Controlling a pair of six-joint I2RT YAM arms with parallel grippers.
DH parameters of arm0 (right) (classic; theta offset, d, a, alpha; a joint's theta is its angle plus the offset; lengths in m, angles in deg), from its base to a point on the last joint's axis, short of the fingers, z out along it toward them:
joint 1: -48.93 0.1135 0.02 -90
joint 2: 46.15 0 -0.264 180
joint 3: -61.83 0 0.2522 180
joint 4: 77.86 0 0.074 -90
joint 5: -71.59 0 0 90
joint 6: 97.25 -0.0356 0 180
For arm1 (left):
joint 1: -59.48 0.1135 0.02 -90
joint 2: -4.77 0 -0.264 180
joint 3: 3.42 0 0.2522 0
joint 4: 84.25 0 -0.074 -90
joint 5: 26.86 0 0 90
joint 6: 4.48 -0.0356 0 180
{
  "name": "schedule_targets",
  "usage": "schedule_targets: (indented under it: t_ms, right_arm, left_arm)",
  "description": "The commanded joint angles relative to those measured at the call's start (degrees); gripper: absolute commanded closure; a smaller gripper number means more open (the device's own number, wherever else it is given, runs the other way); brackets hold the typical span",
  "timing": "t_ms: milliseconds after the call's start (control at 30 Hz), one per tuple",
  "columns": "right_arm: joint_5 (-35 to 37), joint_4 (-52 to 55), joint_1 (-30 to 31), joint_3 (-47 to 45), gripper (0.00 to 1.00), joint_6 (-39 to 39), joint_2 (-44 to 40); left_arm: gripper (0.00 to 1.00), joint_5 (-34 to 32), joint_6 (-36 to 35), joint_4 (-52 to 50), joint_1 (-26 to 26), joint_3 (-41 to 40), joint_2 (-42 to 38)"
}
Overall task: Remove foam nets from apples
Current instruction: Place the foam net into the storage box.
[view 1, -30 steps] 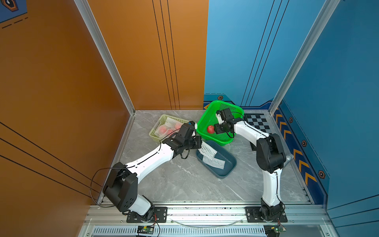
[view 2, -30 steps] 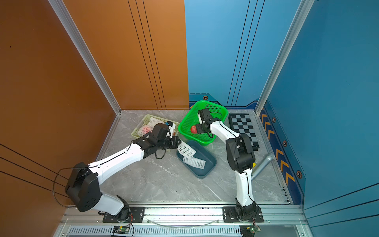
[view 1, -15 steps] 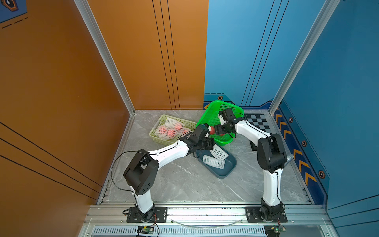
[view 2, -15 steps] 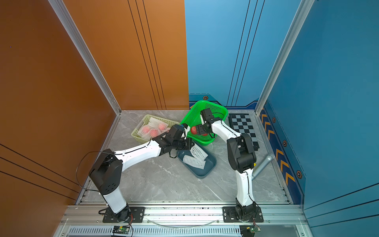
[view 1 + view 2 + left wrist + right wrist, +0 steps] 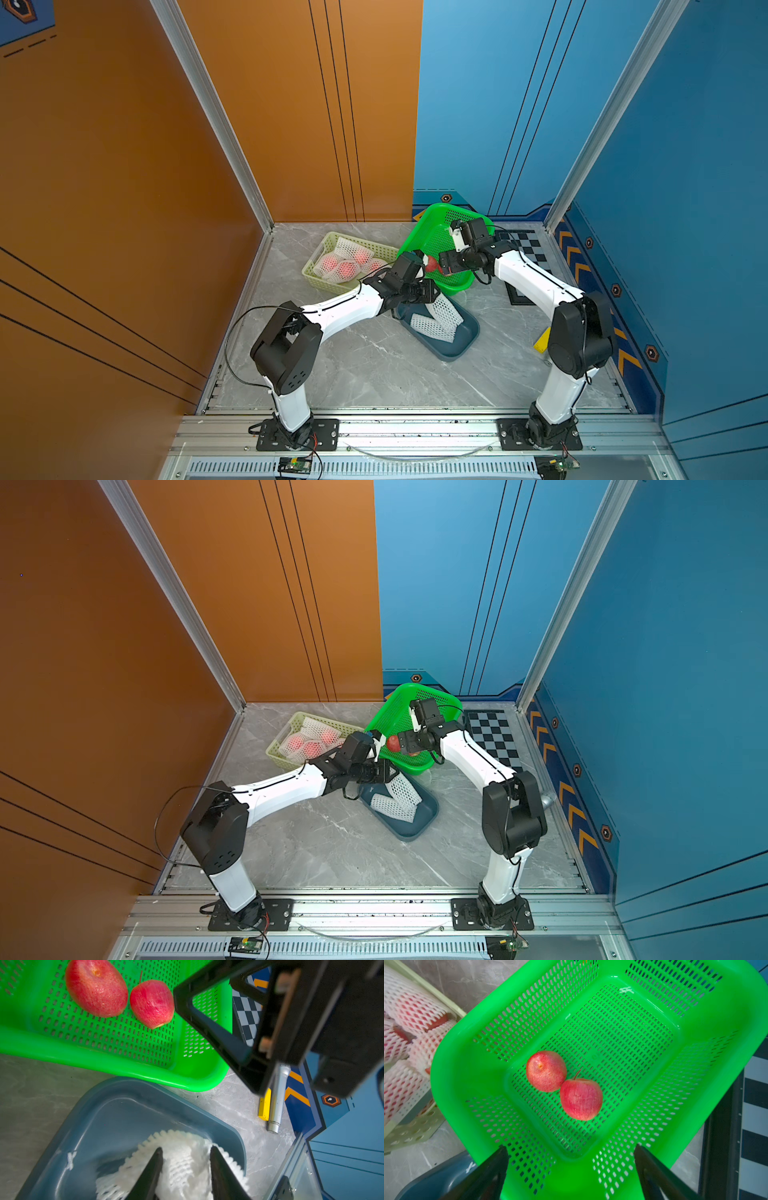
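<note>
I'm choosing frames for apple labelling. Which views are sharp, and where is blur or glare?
Right wrist view: apples and green basket crisp, the right end effector's fingers soft at the edge. Left wrist view: foam net blurred, tray glossy with sheen, right arm close up and out of focus. In both top views: even light, sharp, but apples tiny.

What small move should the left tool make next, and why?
Probably lift the left tool clear of the dark blue plastic tray: its jaws stand apart around the white foam mesh net lying there, so it looks released, and netted red apples wait in the pale yellow perforated basket.
</note>
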Motion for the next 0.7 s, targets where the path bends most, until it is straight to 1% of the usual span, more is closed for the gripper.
schedule_targets:
  t_ms: [0,33,167,300,367,400,433,500,567,667]
  right_arm:
    - [-0.40,-0.42,1.38,-4.47,0.04,-0.91,-5.99]
    - [-0.86,-1.13,2.10,-6.71,0.04,-0.73,-8.28]
    - [-0.34,-4.58,5.18,-15.85,0.04,-1.44,-17.84]
    - [-1.57,-5.97,8.24,-23.84,0.05,-1.99,-26.15]
    - [-2.81,-7.38,10.76,-27.82,0.04,-1.21,-30.21]
    - [-3.32,-8.05,11.87,-29.46,0.04,-0.92,-31.59]
    - [-3.41,-8.67,13.04,-31.10,0.03,-0.85,-32.70]
    - [-2.75,-9.76,14.68,-33.22,0.03,-1.52,-33.44]
    - [-1.86,-11.00,15.74,-34.74,0.04,-2.24,-32.96]
    - [-0.61,-12.55,16.47,-35.48,0.05,-3.07,-31.27]
  left_arm:
    - [0.53,2.30,-1.52,-2.33,0.82,1.18,-1.14]
    - [0.53,2.47,-1.60,-2.48,1.08,0.98,-1.32]
    - [0.43,3.95,-0.90,-2.48,1.96,-0.14,-1.78]
    - [0.41,4.23,-0.82,-2.56,2.53,-1.92,-3.14]
    - [0.37,4.41,-0.84,-2.99,2.75,-2.81,-3.77]
    - [0.33,4.49,-0.75,-3.01,2.83,-3.22,-4.03]
    - [0.28,4.73,-0.71,-3.10,2.93,-3.67,-4.30]
    - [0.25,5.33,-0.64,-3.10,3.10,-4.13,-4.65]
    - [0.20,5.81,-0.56,-3.10,3.20,-4.44,-5.04]
    - [0.16,5.89,-0.38,-3.13,3.20,-5.09,-6.13]
